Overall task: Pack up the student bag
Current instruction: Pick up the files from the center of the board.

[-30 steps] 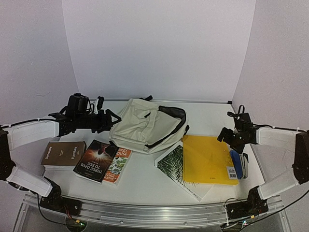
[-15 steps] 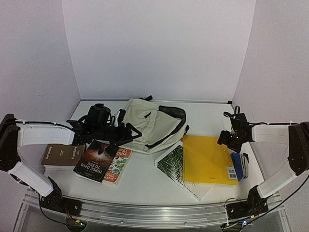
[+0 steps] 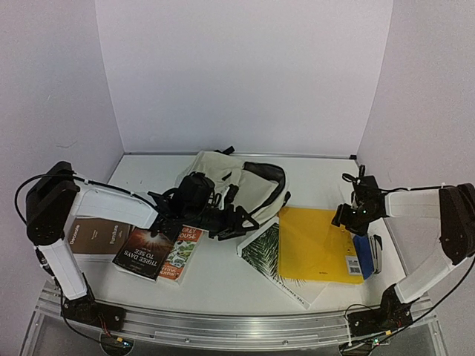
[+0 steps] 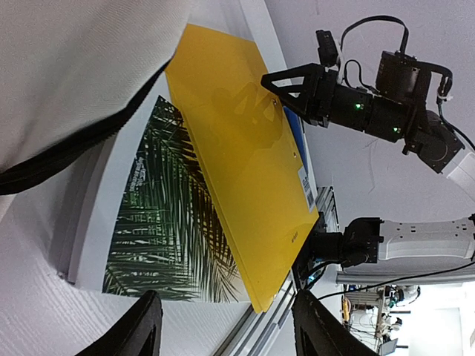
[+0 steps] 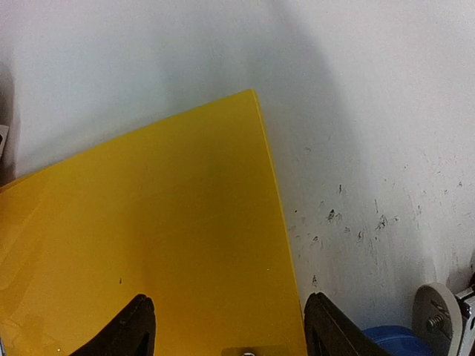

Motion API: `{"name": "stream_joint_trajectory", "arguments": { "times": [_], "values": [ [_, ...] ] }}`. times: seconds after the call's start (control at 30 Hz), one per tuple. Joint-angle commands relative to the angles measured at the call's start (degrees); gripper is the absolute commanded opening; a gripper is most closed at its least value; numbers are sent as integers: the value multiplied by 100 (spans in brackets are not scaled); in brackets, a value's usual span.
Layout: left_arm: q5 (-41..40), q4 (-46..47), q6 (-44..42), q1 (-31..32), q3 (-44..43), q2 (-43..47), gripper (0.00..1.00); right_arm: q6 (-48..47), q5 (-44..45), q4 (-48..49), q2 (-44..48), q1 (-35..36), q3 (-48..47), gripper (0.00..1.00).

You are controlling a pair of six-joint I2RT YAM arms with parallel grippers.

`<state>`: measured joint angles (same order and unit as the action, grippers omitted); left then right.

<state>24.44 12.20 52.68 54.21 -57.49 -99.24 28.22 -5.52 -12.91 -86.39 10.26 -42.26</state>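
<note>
Left gripper (image 3: pixel 243 221) has swung from frame left to center, before the student bag (image 3: pixel 223 174), fingers released. Right gripper (image 3: pixel 343 215), narrowed yet released, hangs over the yellow folder (image 3: pixel 319 245).

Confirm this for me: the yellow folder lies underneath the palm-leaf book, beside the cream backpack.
Not quite: the yellow folder lies on top of the palm-leaf book, covering one side of it, beside the cream backpack. The left wrist view shows the overlap.
</note>
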Motion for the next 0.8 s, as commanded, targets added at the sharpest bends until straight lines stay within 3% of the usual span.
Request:
{"name": "stream_joint_trajectory", "arguments": {
  "times": [0.0, 0.23, 0.77],
  "values": [
    [578, 657, 269, 138, -602, -702, 60, -54, -379, 148, 72, 20, -37, 66],
    [1205, 882, 498, 287, -1345, -1637, 56, -31, -487, 148, 191, 19, -6, 65],
    [1011, 482, 666, 413, -1585, -2134, 56, 9, -705, 160, 333, 19, -54, 65]
  ]
}}
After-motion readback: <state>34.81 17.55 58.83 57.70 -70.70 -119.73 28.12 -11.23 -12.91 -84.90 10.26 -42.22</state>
